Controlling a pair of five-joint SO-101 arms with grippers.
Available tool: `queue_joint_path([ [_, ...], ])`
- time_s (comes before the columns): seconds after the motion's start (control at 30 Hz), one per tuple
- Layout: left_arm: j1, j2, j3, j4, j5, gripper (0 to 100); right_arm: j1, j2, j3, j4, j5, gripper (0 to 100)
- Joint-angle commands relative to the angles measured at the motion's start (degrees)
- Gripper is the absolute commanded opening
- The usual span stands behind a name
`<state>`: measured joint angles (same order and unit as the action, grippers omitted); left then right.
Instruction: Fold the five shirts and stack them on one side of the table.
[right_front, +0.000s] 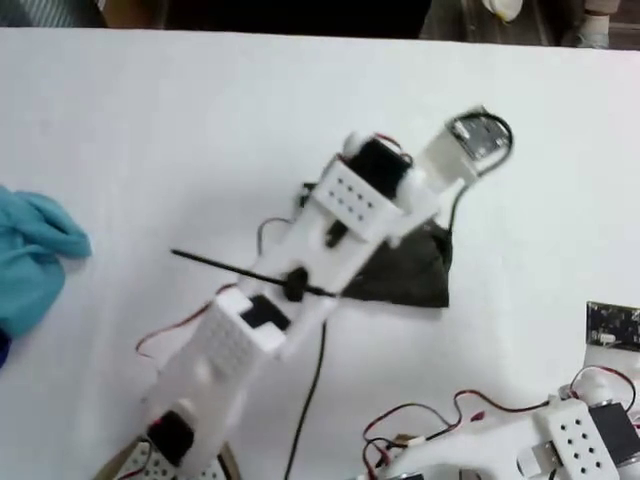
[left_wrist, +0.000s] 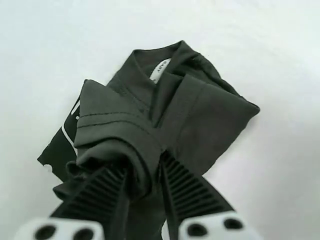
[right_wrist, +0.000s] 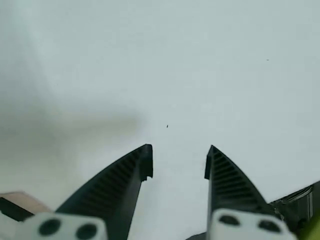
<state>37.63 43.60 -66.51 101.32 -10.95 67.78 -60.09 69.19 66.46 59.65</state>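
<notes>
A dark grey shirt (left_wrist: 200, 115) lies partly folded on the white table, its collar and label showing. My left gripper (left_wrist: 145, 165) is shut on a bunched fold of this shirt. From above, the left arm (right_front: 330, 220) stretches across the table's middle and covers most of the dark shirt (right_front: 415, 270). A crumpled blue shirt (right_front: 35, 255) lies at the table's left edge. My right gripper (right_wrist: 177, 160) is open above bare table, with nothing between its fingers. The right arm (right_front: 560, 435) sits at the near right corner.
The white table (right_front: 150, 130) has wide free room at the back and left. Red and black cables (right_front: 420, 420) trail near the front edge between the two arm bases. A black cable (right_front: 310, 390) runs along the left arm.
</notes>
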Motion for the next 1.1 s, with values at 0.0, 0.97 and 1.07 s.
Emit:
queue_joint_path([
  [0.0, 3.16, -0.7, -0.92, 0.18, 0.0, 2, 0.48, -1.36, -0.26, -0.92, 0.35, 18.3],
  [0.97, 3.87, 5.63, -1.36, -3.25, -0.09, 2, 0.57, -1.36, -0.18, -0.66, 0.35, 18.3],
  [1.07, 3.87, 5.63, -4.0, -2.9, -0.09, 2, 0.57, -1.36, -0.18, -0.66, 0.35, 18.3],
])
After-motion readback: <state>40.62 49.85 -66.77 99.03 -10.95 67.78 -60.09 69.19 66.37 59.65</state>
